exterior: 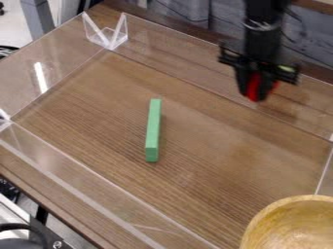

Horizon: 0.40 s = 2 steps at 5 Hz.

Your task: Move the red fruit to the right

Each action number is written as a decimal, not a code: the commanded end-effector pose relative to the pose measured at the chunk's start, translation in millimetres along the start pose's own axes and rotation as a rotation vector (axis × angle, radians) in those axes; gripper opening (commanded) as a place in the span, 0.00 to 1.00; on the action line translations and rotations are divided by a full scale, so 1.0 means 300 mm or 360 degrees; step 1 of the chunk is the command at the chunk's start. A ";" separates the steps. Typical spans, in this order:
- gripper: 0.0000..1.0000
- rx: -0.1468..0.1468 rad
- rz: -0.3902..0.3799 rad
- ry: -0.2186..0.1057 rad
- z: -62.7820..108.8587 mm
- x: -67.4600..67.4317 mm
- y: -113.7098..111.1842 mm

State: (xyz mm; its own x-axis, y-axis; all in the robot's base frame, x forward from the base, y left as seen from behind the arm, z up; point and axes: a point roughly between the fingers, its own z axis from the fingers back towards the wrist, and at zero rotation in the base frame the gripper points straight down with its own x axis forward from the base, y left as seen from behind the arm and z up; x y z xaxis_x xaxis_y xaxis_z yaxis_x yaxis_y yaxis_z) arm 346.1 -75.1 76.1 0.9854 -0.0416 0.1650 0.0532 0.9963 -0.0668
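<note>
My gripper (pixel 259 90) hangs pointing down over the right rear part of the wooden tray floor. Its black fingers are shut on the red fruit (pixel 258 86), a small glossy red piece that shows between them, lifted clear of the wood. The fruit's green top shows a little at the right side of the fingers.
A long green stick (pixel 154 129) lies near the middle of the wooden floor (pixel 221 165). Clear plastic walls (pixel 53 68) ring the floor. A round wooden bowl (pixel 294 225) sits at the bottom right corner. A clear triangular stand (pixel 107 31) is at the back left.
</note>
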 end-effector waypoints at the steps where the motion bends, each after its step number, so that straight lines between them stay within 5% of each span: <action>1: 0.00 -0.0009 0.0067 -0.0080 0.009 0.021 -0.040; 2: 0.00 -0.0016 0.0057 -0.0068 -0.040 0.007 -0.053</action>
State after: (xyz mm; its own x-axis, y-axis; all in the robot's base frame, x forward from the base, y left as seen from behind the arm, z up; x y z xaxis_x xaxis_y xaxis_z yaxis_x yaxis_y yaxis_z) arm 343.2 -87.9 50.8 0.9879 -0.0058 0.1548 0.0171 0.9973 -0.0718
